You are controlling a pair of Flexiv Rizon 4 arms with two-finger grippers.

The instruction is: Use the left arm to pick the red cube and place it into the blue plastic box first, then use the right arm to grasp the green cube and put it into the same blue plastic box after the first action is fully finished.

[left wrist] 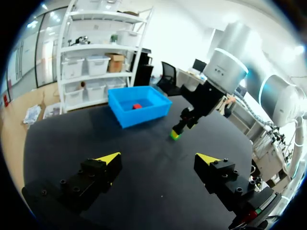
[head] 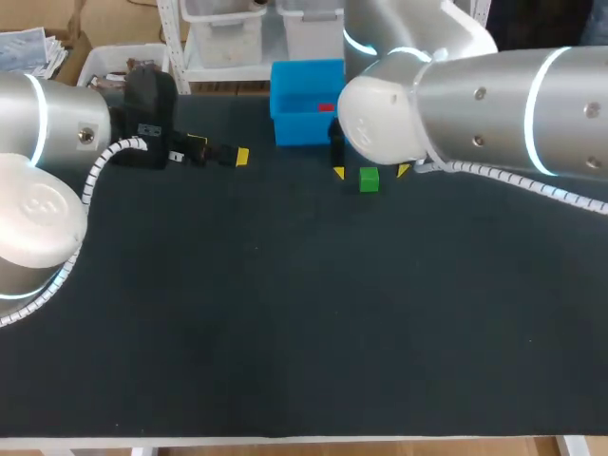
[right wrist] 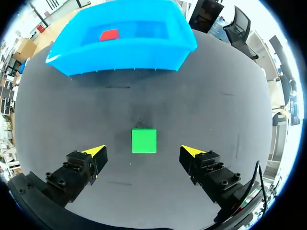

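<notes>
Now the red cube (right wrist: 109, 34) lies inside the blue box (head: 306, 76), which stands at the far edge of the tabletop (head: 285, 313), so the first half of the task looks done. The left pincer (left wrist: 159, 157) hangs released and empty over the far left of the tabletop, well apart from the box. The green cube (right wrist: 144, 141) sits flat on the tabletop, near the box's front wall and a little to the right of it. The right pincer (right wrist: 143, 150) hovers above the cube with its fingers spread wide, one on each side and neither touching it. The risk from here lies in the descent and the close. If the pincer comes down off-centre, one finger would meet the cube first and push or turn it instead of gripping it. A shallow grip on the cube's top edge could let it slip out during the lift. The box wall stands close ahead, so a low carry could knock the cube against the rim. A release over the rim itself could drop it outside.
</notes>
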